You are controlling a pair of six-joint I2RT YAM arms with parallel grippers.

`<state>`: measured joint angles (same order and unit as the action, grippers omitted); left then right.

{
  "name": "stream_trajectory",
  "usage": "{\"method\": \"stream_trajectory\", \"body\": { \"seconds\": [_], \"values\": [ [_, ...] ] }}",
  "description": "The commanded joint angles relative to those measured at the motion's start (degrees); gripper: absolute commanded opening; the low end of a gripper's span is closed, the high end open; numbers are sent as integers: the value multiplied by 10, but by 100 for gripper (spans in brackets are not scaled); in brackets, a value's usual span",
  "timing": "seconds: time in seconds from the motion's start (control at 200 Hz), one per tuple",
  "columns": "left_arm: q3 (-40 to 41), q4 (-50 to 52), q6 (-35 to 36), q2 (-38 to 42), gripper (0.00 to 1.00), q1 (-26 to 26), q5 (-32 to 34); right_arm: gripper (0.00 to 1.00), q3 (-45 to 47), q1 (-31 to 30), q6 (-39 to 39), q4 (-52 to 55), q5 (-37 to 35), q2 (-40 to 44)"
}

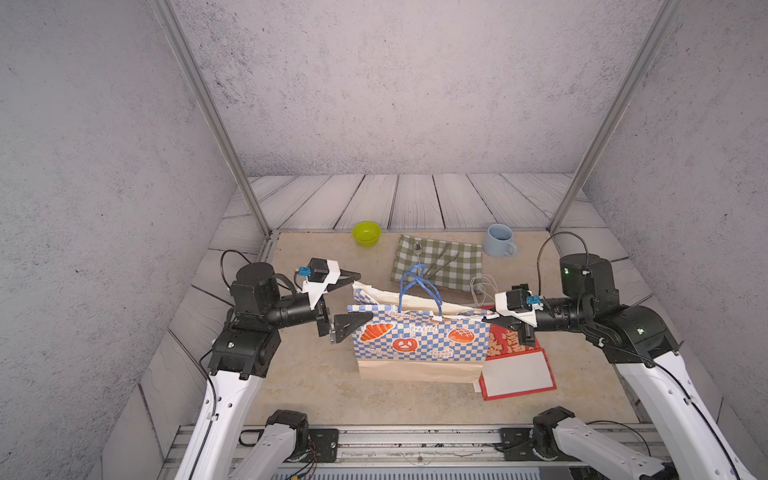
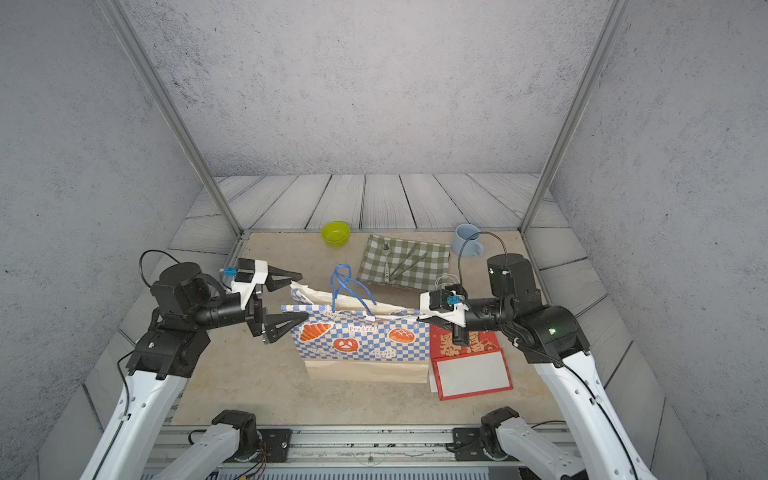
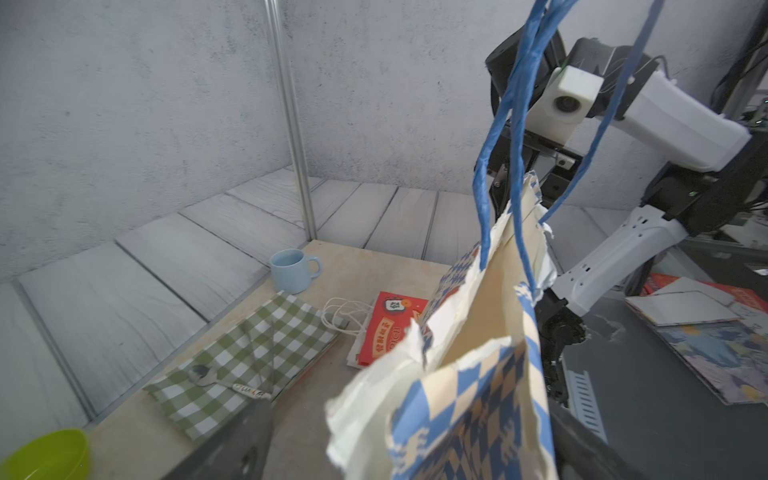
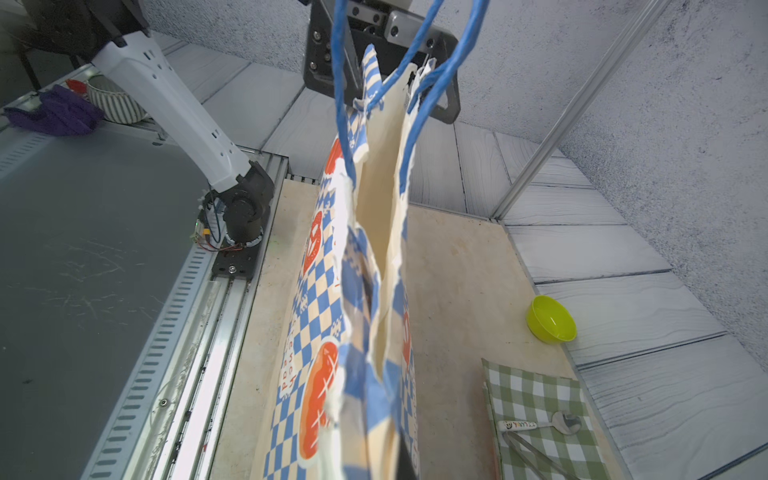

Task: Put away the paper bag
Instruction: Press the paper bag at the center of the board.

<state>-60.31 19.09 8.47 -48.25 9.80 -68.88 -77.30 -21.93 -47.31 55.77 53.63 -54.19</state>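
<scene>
Beige tabletop (image 1: 316, 390), paper bag (image 1: 419, 345) standing upright mid-table.
Left gripper (image 1: 365, 296) gapes wide around the bag's end; right gripper (image 1: 492, 318), closed, seems to pinch the opposite top corner; wrist views show the torn rim (image 3: 415, 345) far more plainly.
</scene>
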Motion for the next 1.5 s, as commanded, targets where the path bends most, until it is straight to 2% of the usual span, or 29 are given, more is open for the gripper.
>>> {"method": "stream_trajectory", "body": {
  "seconds": [0.0,0.15,0.33,0.47,0.611,0.746,0.826,1.001,1.051,1.281,1.361,1.496],
  "values": [
    [7,-45,-34,-14,99,-2,-100,0,-17,1,-10,33,38,-5],
    [8,-71,-52,-26,95,0,-137,0,-26,1,10,15,46,-14],
    [18,-66,-52,-26,70,4,-149,0,-17,1,60,-38,47,-17],
    [28,-64,-46,-22,55,3,-142,0,-17,1,73,-46,49,-26],
    [27,-63,-33,-19,49,3,-128,0,-16,1,74,-39,51,-33],
    [21,-46,-14,-20,29,3,-118,0,-11,1,81,-39,52,-35],
    [21,-45,-11,-21,25,3,-112,0,-9,1,88,-43,52,-35],
    [16,-45,-1,-19,1,3,-98,0,0,1,105,-58,40,-27],
    [14,-50,-2,-16,0,3,-95,9,10,1,124,-77,31,-21],
    [7,-78,-32,-4,0,5,-98,70,107,1,240,-217,-18,50],
    [0,-87,-45,-4,0,8,-108,78,139,4,272,-263,-28,68],
    [-14,-90,-61,-9,0,13,-132,78,158,7,297,-308,-4,57]
  ]
}}
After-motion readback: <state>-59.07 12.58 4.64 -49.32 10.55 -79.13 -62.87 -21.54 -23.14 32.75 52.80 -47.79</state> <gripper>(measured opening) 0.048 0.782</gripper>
